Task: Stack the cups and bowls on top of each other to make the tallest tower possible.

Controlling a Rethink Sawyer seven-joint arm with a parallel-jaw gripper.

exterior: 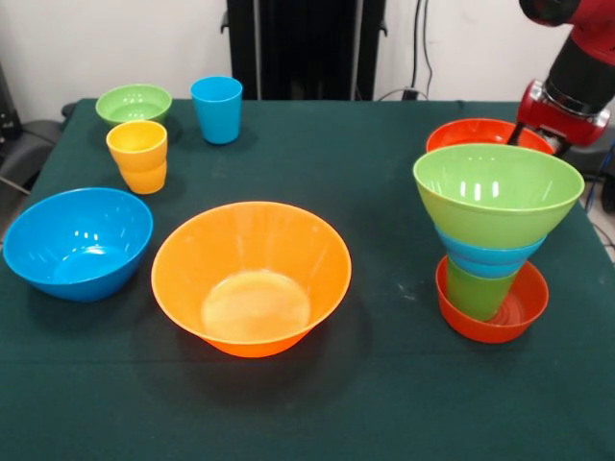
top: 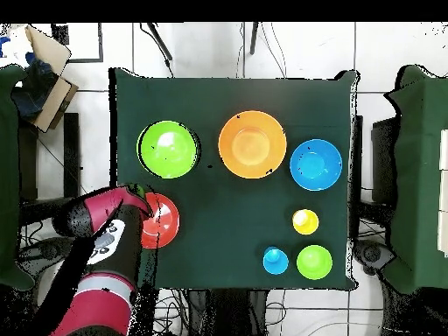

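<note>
Tower (exterior: 492, 245) stands before a red bowl (exterior: 480, 133); arm (exterior: 575, 77) overhangs it.

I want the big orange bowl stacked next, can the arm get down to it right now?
Probably yes: the big orange bowl sits open side up, with the blue bowl close beside it, while the arm hangs over the red bowl.

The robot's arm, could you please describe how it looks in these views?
The arm is glossy red with black sections at the joints, built of thick rounded segments. The overhead view shows a pale grey panel with small dark marks on one link. Its hand is not clearly visible.
</note>
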